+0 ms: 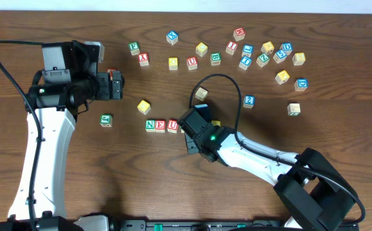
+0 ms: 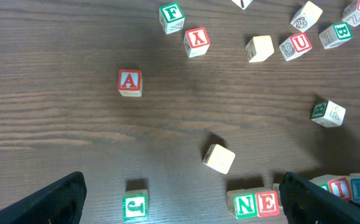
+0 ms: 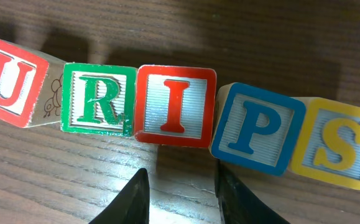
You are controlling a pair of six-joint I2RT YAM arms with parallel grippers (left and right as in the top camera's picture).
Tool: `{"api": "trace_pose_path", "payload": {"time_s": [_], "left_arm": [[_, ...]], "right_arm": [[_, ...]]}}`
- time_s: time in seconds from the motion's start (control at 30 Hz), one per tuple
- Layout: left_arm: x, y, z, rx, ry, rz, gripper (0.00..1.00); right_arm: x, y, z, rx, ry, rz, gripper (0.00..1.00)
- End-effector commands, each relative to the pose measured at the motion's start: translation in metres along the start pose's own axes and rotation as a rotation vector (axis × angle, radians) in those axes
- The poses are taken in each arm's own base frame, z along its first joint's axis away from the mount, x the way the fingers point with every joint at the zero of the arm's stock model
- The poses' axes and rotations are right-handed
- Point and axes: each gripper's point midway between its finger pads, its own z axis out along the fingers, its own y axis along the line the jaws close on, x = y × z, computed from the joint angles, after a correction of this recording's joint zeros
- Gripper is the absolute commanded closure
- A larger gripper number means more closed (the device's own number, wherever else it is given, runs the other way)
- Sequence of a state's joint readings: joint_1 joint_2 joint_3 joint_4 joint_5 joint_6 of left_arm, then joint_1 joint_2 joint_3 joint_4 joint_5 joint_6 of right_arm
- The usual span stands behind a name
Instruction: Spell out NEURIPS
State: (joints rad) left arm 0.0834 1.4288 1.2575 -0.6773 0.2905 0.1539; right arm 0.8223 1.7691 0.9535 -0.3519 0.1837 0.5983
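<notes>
The row of NEURIPS cubes lies at mid-table. Green N (image 1: 150, 125), red E (image 1: 160, 125) and red U (image 1: 172, 125) show from overhead; my right gripper (image 1: 187, 130) covers the others. In the right wrist view the row reads U (image 3: 5, 81), green R (image 3: 97, 99), red I (image 3: 175, 106), blue P (image 3: 257, 127) and yellow-faced S (image 3: 338, 143), the P and S slightly skewed. My right gripper (image 3: 180, 186) is open about a cube's width, just short of the I, with bare table between its fingers. My left gripper (image 1: 116, 85) hangs wide open, holding nothing.
A green-lettered cube (image 1: 106, 120) and a yellowish cube (image 1: 144, 106) lie left of the row. A red A cube (image 2: 129, 82) sits by the left gripper. Several spare letter cubes (image 1: 263, 54) are scattered along the back right, with a blue one (image 1: 248, 101) nearer.
</notes>
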Motion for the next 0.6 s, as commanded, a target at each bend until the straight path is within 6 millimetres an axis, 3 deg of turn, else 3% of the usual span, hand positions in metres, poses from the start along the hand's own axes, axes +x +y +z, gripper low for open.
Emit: {"api": "trace_pose_path", "payload": {"time_s": [0.0,0.57], "left_arm": [[-0.0061,-0.0019,-0.0047,0.010,-0.018,-0.004,0.02],[-0.0061,-0.0020,-0.0047,0.011,-0.018,-0.004,0.03]], "right_arm": [[-0.0059,0.0035,-0.0007,0.010,-0.022,-0.020,0.70],[-0.0086,0.0046,-0.0008,0.007,-0.033,-0.044,0.70]]}}
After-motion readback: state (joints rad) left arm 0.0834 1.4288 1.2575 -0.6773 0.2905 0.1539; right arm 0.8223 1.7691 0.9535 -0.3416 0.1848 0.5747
